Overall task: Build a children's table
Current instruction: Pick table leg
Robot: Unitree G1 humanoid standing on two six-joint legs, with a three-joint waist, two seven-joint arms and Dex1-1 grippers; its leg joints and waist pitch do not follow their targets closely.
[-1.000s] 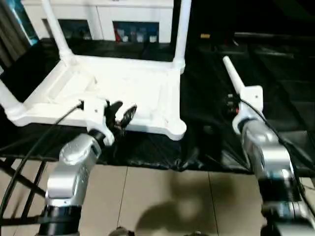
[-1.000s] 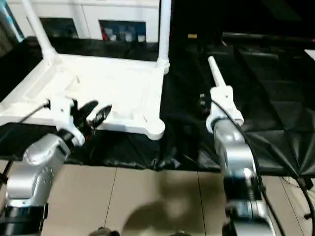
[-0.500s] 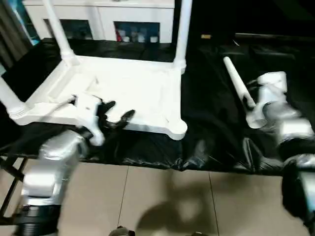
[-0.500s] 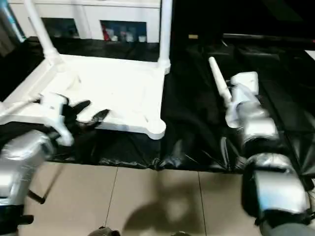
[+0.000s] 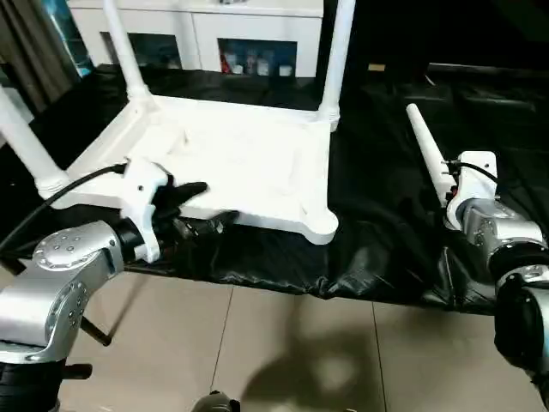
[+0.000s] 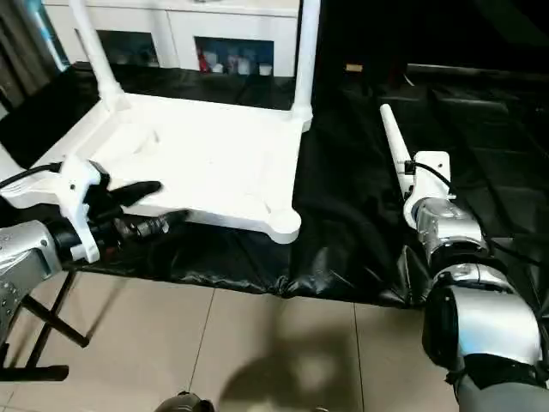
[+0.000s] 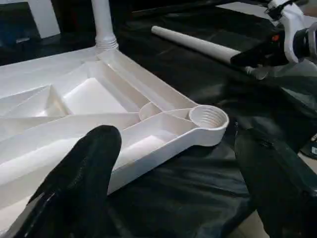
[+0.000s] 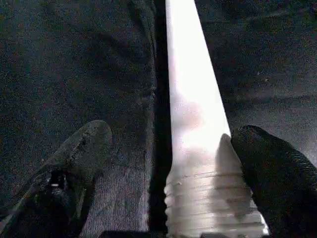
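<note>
1. White plastic, the children's table [image 5: 240,163] lies upside down on the black-sheeted work table [image 5: 386,232], ribbed underside up; three legs stand in their corner sockets and run out of the head views at the top and left edges.
2. Its near right corner socket [image 7: 208,118] is threaded and has no leg in it; it sits close to the work table's front edge, with crumpled black sheet just beyond it.
3. A fourth leg [image 5: 426,154] lies loose on the sheet, well apart from the table top on the right, its near threaded end hidden behind the right wrist in the head views.
4. Left gripper [image 5: 202,206] hovers at the table top's front edge, fingers [image 7: 84,178] spread wide and holding nothing; whether the upper finger touches the rim cannot be told.
5. Right gripper [image 8: 168,163] straddles the loose leg's threaded end, fingers parted; one finger [image 8: 270,173] lies against the leg, the other stands off with dark sheet between.
6. Beyond the table stands a white cabinet [image 5: 257,34], its glass doors partly cut off.
</note>
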